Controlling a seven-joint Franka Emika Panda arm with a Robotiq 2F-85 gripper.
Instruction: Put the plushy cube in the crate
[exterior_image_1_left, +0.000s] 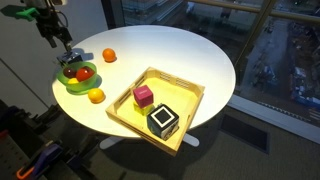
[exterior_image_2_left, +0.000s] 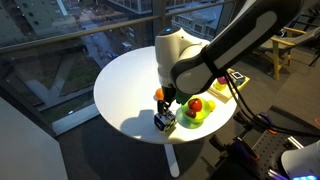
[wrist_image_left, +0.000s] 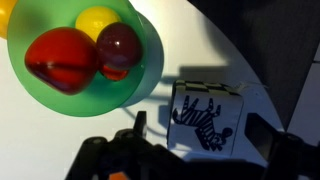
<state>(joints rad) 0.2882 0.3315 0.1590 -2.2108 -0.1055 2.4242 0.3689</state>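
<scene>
The plushy cube is a white soft block with a black zebra print. It sits on the white table near its edge, just beside the green plate. My gripper is open and above the cube, not around it. In an exterior view the gripper hangs just over the cube. The crate is a shallow yellow tray on the far side of the table from the gripper. It holds a pink cube and a black cube.
The green plate carries red and yellow fruit. An orange and a lemon lie on the round white table. The table edge runs close by the cube. Windows surround the table.
</scene>
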